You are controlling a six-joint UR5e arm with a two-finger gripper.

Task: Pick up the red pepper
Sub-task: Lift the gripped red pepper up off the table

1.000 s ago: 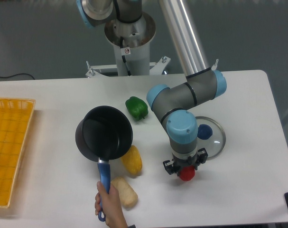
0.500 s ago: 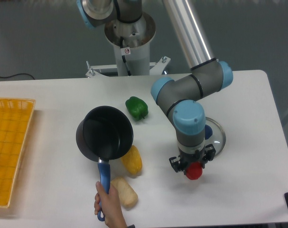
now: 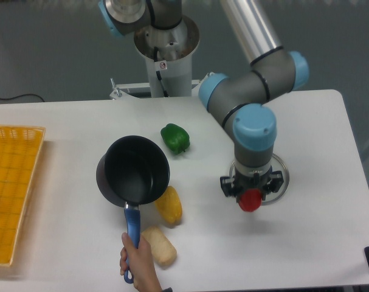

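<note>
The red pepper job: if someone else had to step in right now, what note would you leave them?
Claw: shut on the red pepper, which appears to be lifted off the table, in front of the glass lid.
A person's hand holds the handle of the black pot. The yellow pepper and green pepper lie near the pot, untouched.
Done: the pickup looks made.
Left: keep the grip; nothing further is asked.

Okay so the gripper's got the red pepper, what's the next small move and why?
Probably keep lifting straight up a little. The gripper appears shut on the red pepper, which hangs just in front of the glass lid, so extra height should keep it clear of that.
</note>
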